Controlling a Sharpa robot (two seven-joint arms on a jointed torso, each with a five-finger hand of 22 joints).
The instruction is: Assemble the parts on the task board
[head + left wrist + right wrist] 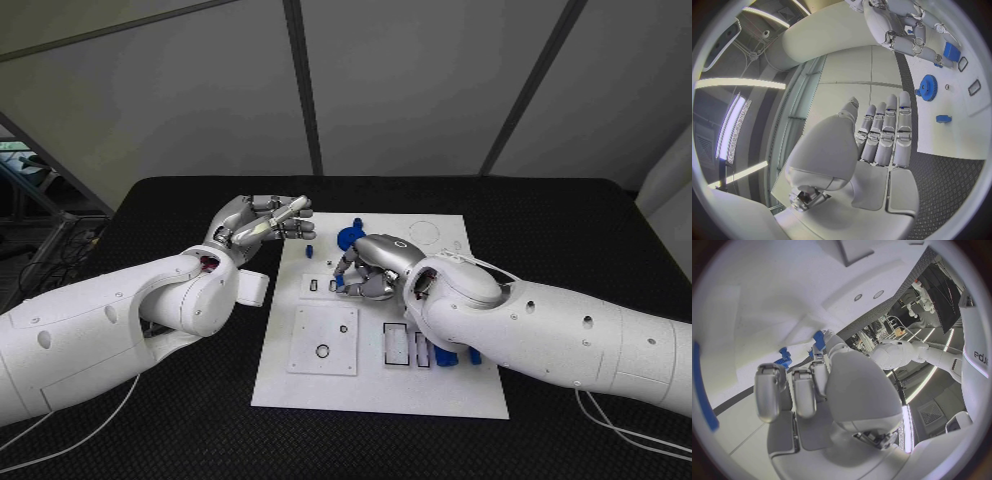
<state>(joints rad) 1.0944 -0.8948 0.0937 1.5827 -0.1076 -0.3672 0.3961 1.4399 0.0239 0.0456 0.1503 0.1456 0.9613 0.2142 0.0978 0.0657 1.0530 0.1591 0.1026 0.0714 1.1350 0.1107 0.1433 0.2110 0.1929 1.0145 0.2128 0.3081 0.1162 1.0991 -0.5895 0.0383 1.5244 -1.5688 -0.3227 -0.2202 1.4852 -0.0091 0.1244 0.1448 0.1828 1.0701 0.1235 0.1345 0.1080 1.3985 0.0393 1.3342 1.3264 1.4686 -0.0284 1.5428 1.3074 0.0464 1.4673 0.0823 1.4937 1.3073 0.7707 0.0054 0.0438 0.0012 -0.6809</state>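
The white task board (378, 385) lies in the middle of the table. Near its far edge lie a blue gear (351, 235) (928, 88) and a small blue block (309, 249) (943, 118). My right hand (368, 268) (817, 390) hangs low over the board's far half, its fingers curled downward. A blue piece (952, 50) sits right at its fingertips; whether it is gripped is unclear. My left hand (260, 225) (882, 135) is raised beside the board's far left corner, its fingers stretched out straight and holding nothing.
A square white plate (323, 340) with a small ring rests on the board's left side, next to rectangular slots (395, 343). More blue parts (444, 355) lie by my right forearm. Black table (577, 230) surrounds the board.
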